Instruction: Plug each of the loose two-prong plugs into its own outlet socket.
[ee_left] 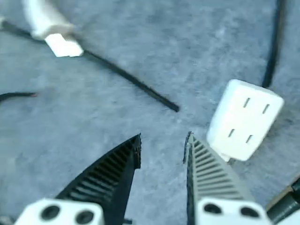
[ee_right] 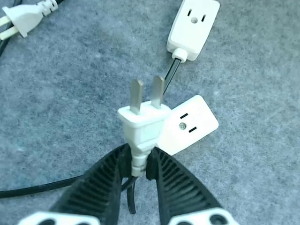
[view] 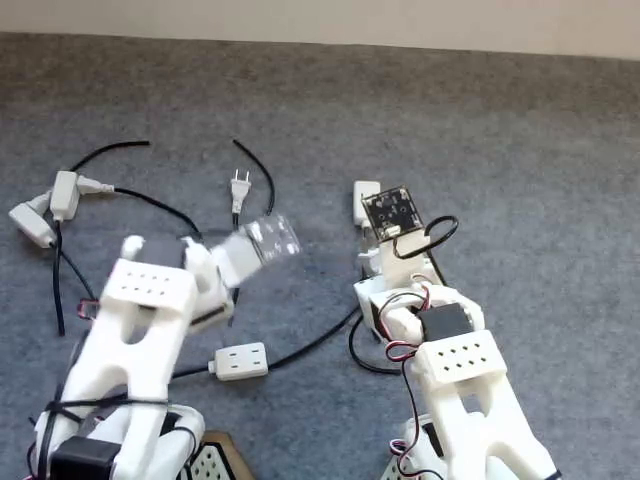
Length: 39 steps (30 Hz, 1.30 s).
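Close by on the right, squeezing a white plug (ee_right: 143, 124) tight in the right gripper (ee_right: 138, 151); pointing its two prongs toward a white socket (ee_right: 187, 125) lying just past them, not pushing in yet; leaving a second socket (ee_right: 193, 22) waiting farther off; over on the left, holding the left gripper (ee_left: 163, 138) spread apart, grabbing nothing, hanging just beside a white socket block (ee_left: 243, 119); seeming to be partway through the job, with no plug in these sockets; farthest back, leaving a white plug (view: 239, 185) lying on the grey carpet (view: 500, 150).
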Each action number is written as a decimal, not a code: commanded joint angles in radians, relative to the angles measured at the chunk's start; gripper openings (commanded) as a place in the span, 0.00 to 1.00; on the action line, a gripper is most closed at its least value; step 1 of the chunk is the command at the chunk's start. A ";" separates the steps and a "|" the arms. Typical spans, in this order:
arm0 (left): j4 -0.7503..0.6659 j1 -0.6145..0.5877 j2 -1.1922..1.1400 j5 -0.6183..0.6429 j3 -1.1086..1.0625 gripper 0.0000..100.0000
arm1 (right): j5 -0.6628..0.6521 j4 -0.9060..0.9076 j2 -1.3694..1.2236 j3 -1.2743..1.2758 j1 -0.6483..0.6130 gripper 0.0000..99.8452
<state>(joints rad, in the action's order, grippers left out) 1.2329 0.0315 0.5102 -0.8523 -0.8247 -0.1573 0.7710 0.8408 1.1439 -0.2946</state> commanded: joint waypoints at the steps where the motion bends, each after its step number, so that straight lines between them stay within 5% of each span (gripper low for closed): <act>1: 0.163 -0.024 0.005 -0.074 0.185 0.18 | -0.012 -0.010 0.015 -0.004 -0.010 0.01; 9: 0.222 0.097 0.012 -0.242 -0.001 0.29 | -0.012 -0.010 0.015 -0.004 -0.010 0.01; 26: -0.342 0.143 0.002 -0.201 -0.352 0.30 | -0.014 -0.010 0.015 -0.004 -0.010 0.01; 33: -0.287 0.145 0.002 -0.204 -0.237 0.11 | -0.014 -0.010 0.015 -0.004 -0.010 0.01; 39: -0.163 0.183 0.001 -0.204 -0.117 0.10 | -0.014 -0.010 0.015 -0.004 -0.010 0.01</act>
<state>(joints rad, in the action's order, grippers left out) 1.0119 0.1711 0.5086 -1.0656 -1.0349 -0.1573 0.7710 0.8408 1.1439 -0.2946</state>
